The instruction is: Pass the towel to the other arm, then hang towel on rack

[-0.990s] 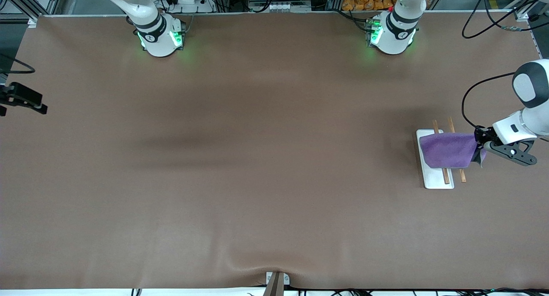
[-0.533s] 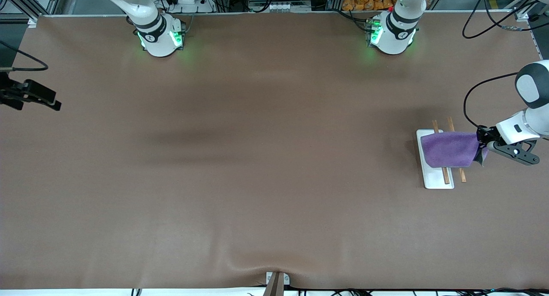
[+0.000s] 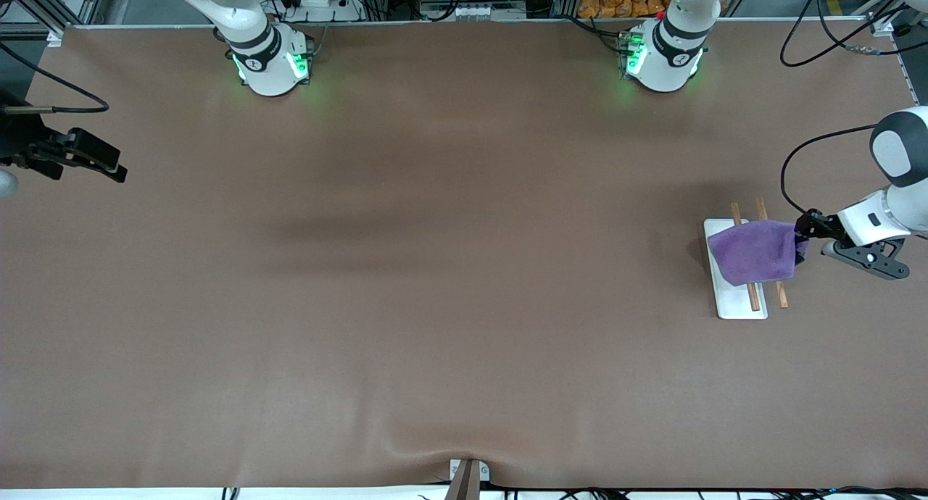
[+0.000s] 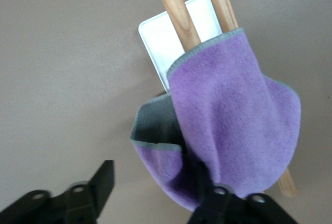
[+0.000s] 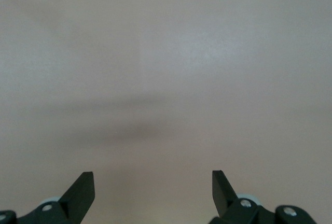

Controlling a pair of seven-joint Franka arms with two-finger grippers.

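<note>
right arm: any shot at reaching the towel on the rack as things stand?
Probably not. The right claw hangs open over the right arm's end of the table, while the towel is draped on the rack at the left arm's end. Nothing blocks the way; the left claw, open, is right beside the towel.

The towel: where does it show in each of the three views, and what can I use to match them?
Front view: the towel drapes over the rack, at the left arm's end of the table.
Left wrist view: the towel fills the middle, hanging over the rods.
Right wrist view: not in it; only bare table.
Shared landmark: the rack's white base, seen in the front and left wrist views.
</note>
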